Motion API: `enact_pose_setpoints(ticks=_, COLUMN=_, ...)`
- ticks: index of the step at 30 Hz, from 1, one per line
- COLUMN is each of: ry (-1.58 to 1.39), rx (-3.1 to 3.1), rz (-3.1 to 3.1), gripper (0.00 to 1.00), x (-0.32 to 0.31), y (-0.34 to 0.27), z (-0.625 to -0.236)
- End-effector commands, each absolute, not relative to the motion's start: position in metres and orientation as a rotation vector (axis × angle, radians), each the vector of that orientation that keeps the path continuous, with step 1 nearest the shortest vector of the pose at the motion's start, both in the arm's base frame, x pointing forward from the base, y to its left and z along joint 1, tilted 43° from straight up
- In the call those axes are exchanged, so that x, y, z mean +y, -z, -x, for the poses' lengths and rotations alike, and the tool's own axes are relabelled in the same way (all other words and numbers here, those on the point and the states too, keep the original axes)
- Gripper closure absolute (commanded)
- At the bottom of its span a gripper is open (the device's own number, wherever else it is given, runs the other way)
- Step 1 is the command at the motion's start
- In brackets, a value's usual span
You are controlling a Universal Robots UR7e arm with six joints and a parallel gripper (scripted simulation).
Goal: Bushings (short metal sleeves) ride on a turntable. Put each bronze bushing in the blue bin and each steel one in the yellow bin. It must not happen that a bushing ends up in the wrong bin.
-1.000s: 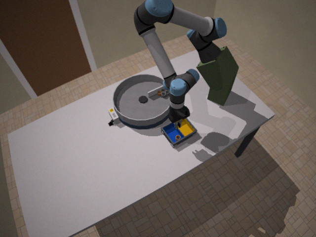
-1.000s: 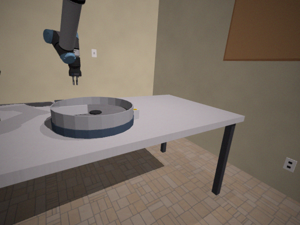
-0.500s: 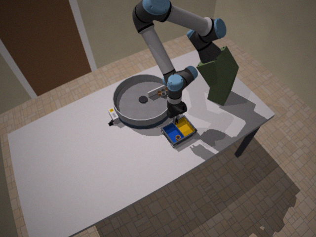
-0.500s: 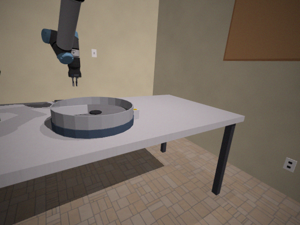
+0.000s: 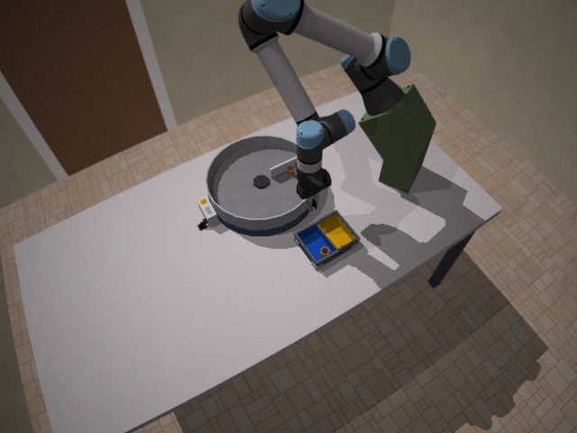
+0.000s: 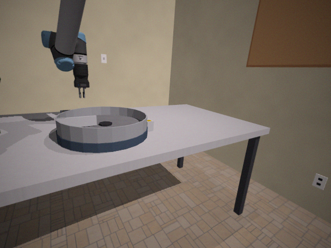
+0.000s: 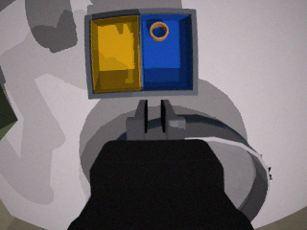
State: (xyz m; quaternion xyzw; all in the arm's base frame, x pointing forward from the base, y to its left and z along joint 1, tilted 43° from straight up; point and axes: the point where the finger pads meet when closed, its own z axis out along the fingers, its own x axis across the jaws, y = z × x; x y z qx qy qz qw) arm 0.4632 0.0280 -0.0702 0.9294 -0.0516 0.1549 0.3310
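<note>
While one round orange-brown bronze bushing (image 5: 325, 249) (image 7: 159, 32) sits in the blue bin (image 5: 313, 239) (image 7: 161, 57), the bare jaws (image 5: 312, 204) (image 6: 81, 97) hang a bit apart, and next they likely must go get the bronze bushing (image 5: 291, 170) on the round gray turntable (image 5: 242, 186) (image 6: 120, 119) (image 7: 235, 163).

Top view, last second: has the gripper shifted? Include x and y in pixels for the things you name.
Yes. The gripper (image 5: 312, 204) (image 6: 81, 96) (image 7: 153, 109) has moved away from above the two-bin tray (image 5: 338, 252) (image 7: 144, 95), toward the turntable (image 5: 256, 225) (image 6: 101, 135) (image 7: 261, 192), and now appears at its near wall.
</note>
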Motion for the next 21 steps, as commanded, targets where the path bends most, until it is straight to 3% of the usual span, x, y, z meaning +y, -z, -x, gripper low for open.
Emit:
enact_pose_setpoints(ticks=1, ry=-0.411, rx=-0.131, rz=-2.433, gripper=0.60, x=0.001, y=0.054, z=-0.452)
enact_pose_setpoints(ticks=21, ry=-0.410, rx=-0.131, rz=-2.433, gripper=0.60, x=-0.090, y=0.004, z=-0.411)
